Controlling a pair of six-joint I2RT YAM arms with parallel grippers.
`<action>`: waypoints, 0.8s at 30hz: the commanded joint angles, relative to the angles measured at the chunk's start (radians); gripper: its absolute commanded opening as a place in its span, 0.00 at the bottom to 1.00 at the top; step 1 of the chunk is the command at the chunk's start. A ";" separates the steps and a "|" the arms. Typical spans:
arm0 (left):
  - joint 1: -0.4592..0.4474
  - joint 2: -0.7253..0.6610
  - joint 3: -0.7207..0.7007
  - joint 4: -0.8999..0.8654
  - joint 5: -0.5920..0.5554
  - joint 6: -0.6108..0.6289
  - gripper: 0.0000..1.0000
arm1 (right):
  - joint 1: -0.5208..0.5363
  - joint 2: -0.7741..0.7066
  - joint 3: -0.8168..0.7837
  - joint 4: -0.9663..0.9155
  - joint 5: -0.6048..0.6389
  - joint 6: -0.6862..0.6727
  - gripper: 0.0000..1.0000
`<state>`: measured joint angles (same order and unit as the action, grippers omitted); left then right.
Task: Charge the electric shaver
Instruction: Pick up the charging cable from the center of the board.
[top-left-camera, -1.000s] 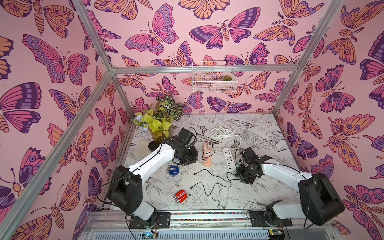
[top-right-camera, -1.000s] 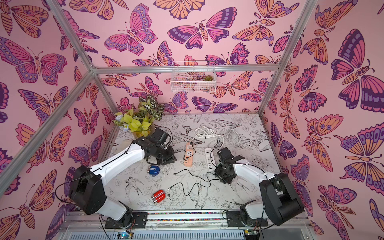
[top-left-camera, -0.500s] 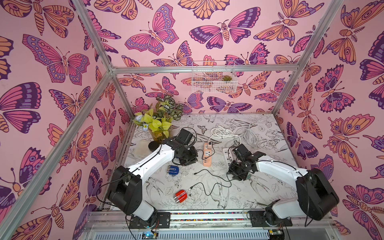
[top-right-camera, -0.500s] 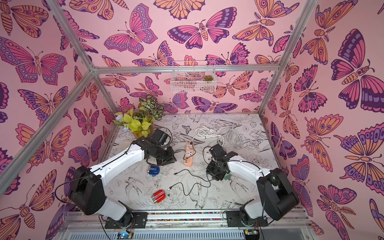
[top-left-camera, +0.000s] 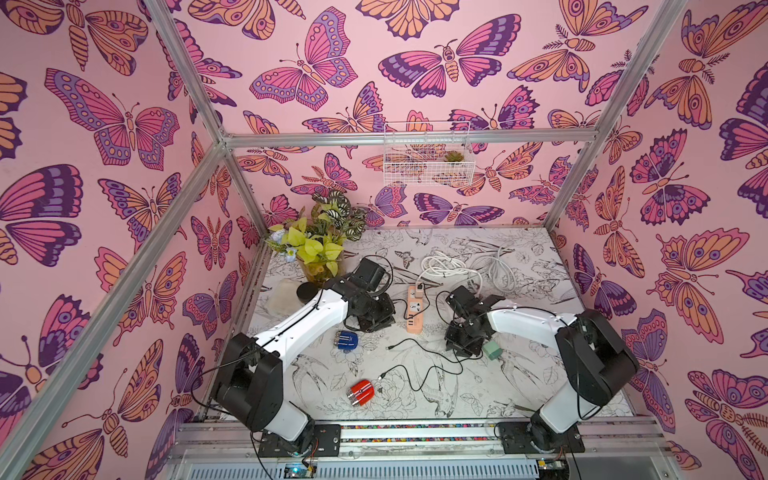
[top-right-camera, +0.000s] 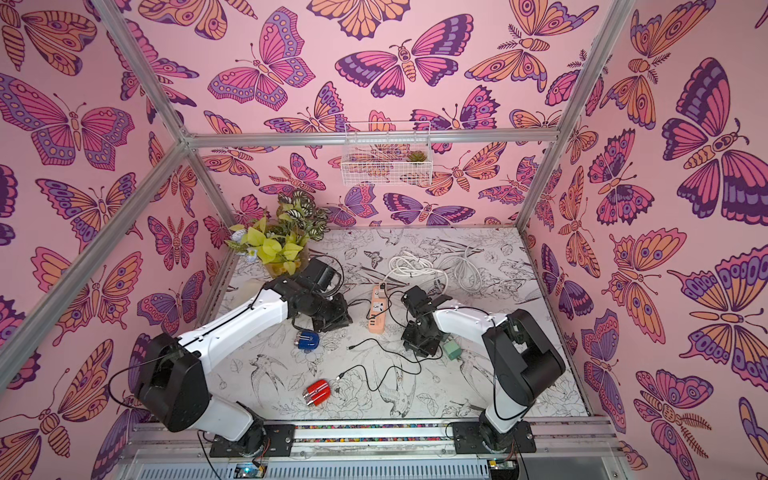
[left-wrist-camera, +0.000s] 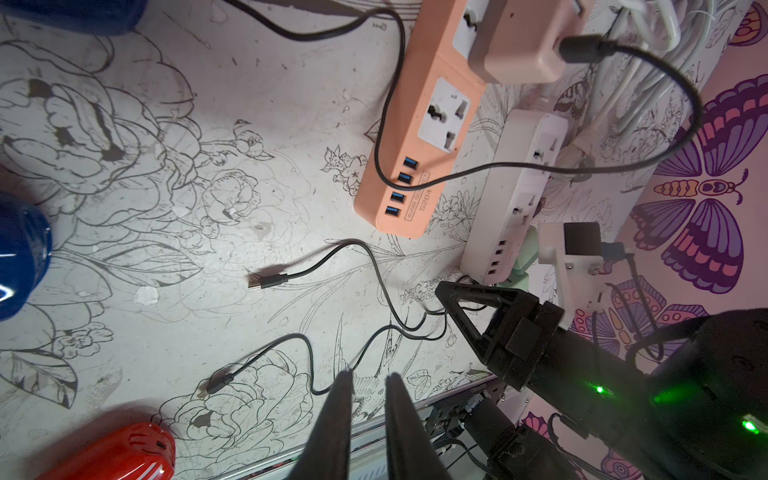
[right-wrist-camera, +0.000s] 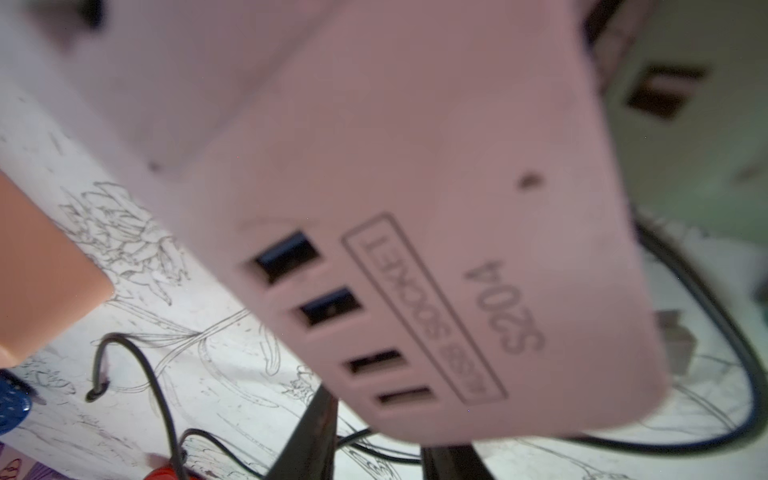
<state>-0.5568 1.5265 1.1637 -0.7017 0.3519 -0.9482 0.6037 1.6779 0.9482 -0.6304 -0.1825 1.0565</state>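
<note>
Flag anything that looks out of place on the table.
Black cables sprawl in loose loops across the table; one plug lies free, plugged into nothing, and another end stops short of the red shaver without touching it.

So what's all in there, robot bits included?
blue shavers: two, blue, left of centre
red shaver: one, red, near front edge
orange power strip: one, orange, centre, adapter plugged in
white power strip: one, white, beside the orange one
black cables: count unclear, black, tangled mid-table
green block: one, green, right of centre
white cords: two coils, white, at back
potted plant: one, green, back left corner
wire basket: one, white, on back wall
table: one, white floral print, under everything
left gripper: one, black, jaws slightly apart, empty
right gripper: one, black, at the white power strip, grip unclear
</note>
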 joint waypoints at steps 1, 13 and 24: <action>-0.003 -0.011 -0.011 0.011 0.004 -0.001 0.19 | 0.014 0.043 0.038 -0.092 0.086 -0.033 0.24; -0.003 -0.030 0.010 0.011 0.013 -0.020 0.17 | 0.024 -0.040 0.142 -0.185 0.107 -0.007 0.00; -0.003 -0.091 0.075 0.108 0.087 0.038 0.21 | -0.001 -0.165 0.421 -0.287 0.109 0.090 0.00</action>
<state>-0.5568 1.4780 1.2228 -0.6556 0.3874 -0.9653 0.6128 1.4956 1.3296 -0.8631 -0.0834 1.1019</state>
